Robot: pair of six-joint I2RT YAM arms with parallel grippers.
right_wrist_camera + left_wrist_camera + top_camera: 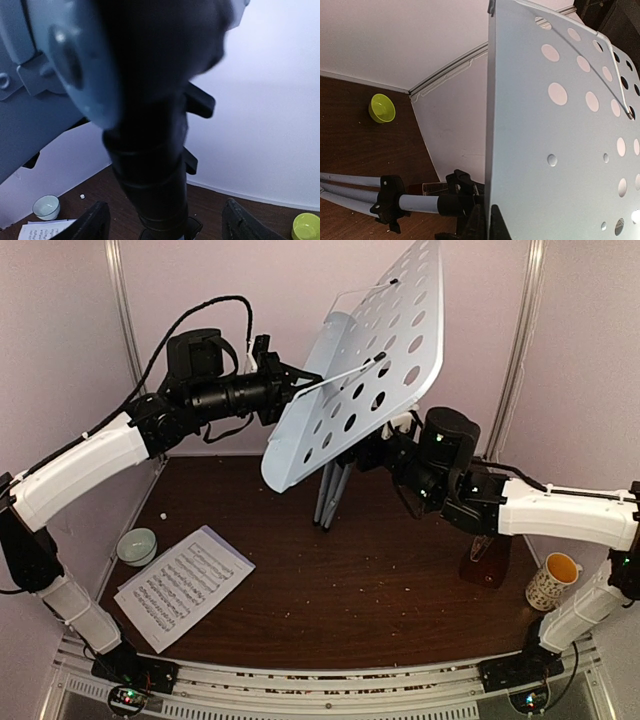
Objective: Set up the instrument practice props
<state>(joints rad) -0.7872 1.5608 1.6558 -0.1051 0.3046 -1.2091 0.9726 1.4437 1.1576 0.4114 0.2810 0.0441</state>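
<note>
The white perforated music-stand desk (370,370) stands tilted on its silver tripod (330,495) at the back middle. My left gripper (292,380) is shut on the desk's left edge; in the left wrist view the fingers (476,225) pinch the desk's edge (495,150). My right gripper (385,452) is open, its fingers (95,222) wide apart on either side of the stand's black column (155,190), not touching it. Printed sheet music (185,585) lies flat at the front left. The red-brown metronome (487,560) stands at the right, partly hidden under my right arm.
A pale bowl (137,545) sits by the left wall next to the sheet music. A patterned mug (553,580) with a yellow inside stands at the far right. A yellow-green bowl (382,107) sits by the back wall behind the stand. Walls close in on three sides.
</note>
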